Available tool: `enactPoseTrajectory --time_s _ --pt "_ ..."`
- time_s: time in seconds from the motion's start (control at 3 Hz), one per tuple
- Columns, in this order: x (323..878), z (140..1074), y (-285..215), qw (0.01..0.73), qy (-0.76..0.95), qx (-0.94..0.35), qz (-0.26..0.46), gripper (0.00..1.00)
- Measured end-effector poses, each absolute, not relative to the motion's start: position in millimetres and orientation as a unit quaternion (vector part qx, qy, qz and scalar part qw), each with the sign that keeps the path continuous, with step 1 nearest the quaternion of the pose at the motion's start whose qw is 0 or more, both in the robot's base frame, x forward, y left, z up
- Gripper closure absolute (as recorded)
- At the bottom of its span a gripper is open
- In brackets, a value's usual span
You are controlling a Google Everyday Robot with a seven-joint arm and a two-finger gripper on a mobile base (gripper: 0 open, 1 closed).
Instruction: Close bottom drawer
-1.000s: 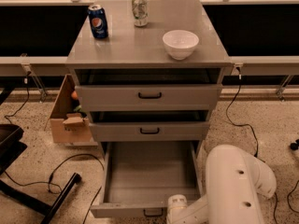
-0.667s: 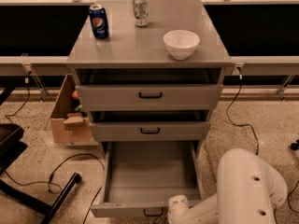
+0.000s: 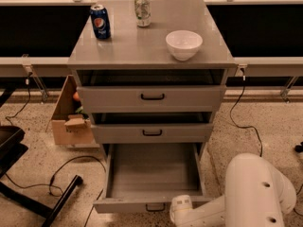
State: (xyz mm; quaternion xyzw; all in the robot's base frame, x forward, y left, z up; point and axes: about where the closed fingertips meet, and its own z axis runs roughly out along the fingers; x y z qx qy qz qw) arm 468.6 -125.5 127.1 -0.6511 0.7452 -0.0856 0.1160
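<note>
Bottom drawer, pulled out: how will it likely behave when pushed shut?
The grey bottom drawer looks empty, so probably light and easy-sliding. Its flat front seems rigid. The gripper, at its front right, may skew it slightly pushing off-centre.

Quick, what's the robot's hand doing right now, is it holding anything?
Gripper: low at the bottom edge of view, by the open bottom drawer front, right of its handle; open, closed or holding cannot be told.

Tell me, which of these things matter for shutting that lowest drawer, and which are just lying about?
For the job: open grey bottom drawer with black bar handle; white gripper at the drawer front's right end.
Lying about: blue soda can; silver can; white bowl; cardboard box.
</note>
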Motion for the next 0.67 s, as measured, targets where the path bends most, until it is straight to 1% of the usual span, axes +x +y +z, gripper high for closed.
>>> enactPoseTrajectory --time_s 0.67 --pt "513.0 114.1 -120.7 0.132 0.730 -0.666 -0.075 1.00"
